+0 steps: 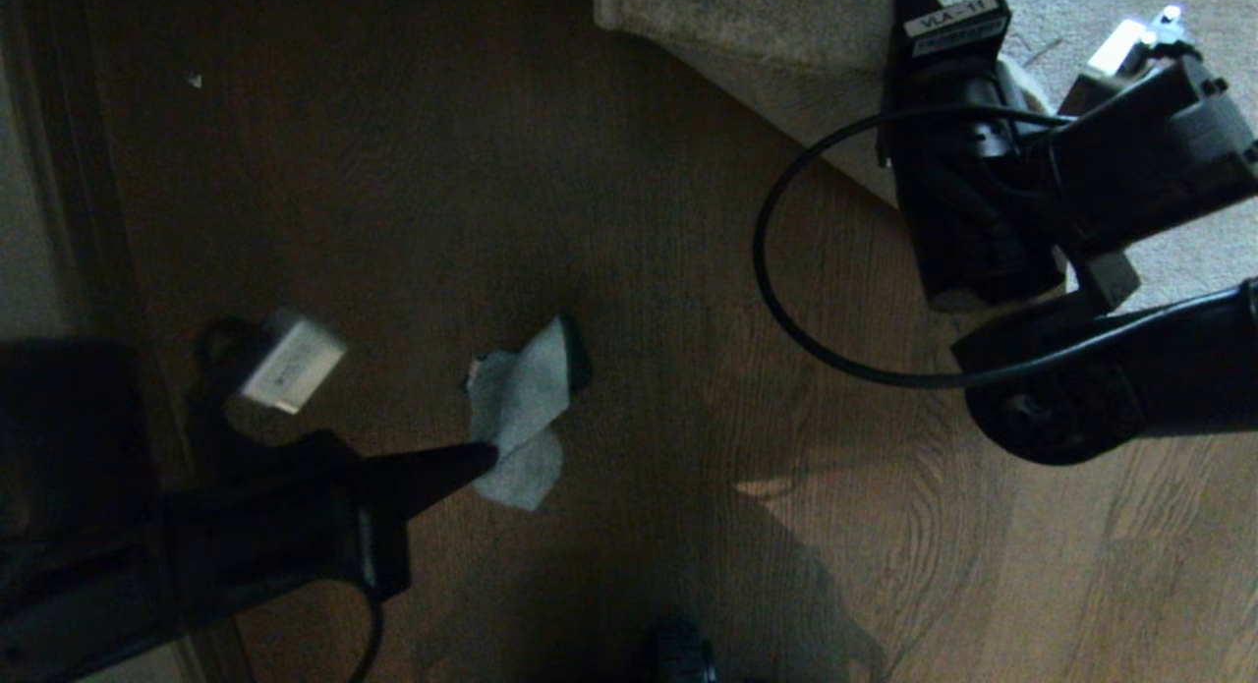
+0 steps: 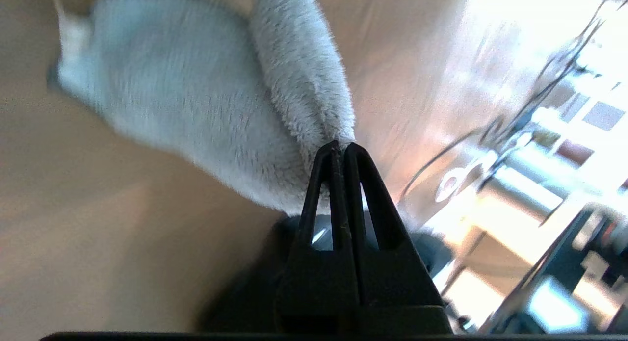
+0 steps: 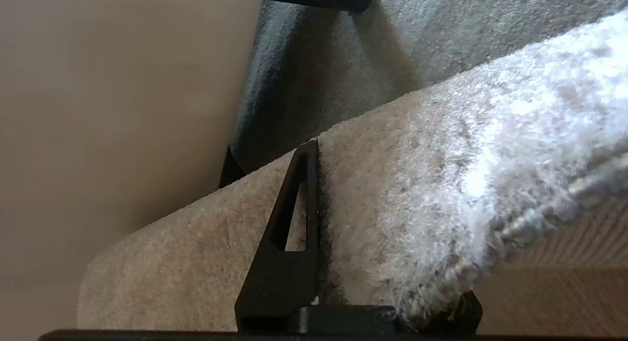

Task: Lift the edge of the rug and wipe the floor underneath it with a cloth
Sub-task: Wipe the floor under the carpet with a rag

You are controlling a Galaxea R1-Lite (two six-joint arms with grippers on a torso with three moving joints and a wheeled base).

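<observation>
The cloth [image 1: 519,418], a small pale grey-green rag, hangs just over the brown plank floor [image 1: 688,270] left of centre. My left gripper [image 1: 488,459] comes in from the lower left and is shut on one fold of it; in the left wrist view the closed tips [image 2: 341,147] pinch the cloth [image 2: 196,100]. At the upper right my right gripper [image 1: 912,15] is shut on the rug edge [image 1: 786,103]. The right wrist view shows one finger [image 3: 294,233] pressed on the plush pile of the rug edge [image 3: 441,184], which is raised off the floor [image 3: 98,110]; the other finger is mostly hidden beneath it.
The grey-beige rug [image 1: 1081,15] fills the top right, its corner [image 1: 604,5] near top centre. A black cable [image 1: 776,270] loops from the right arm over the floor. A wall and dark baseboard [image 1: 59,221] run along the left. A dark object [image 1: 678,654] sits at the bottom edge.
</observation>
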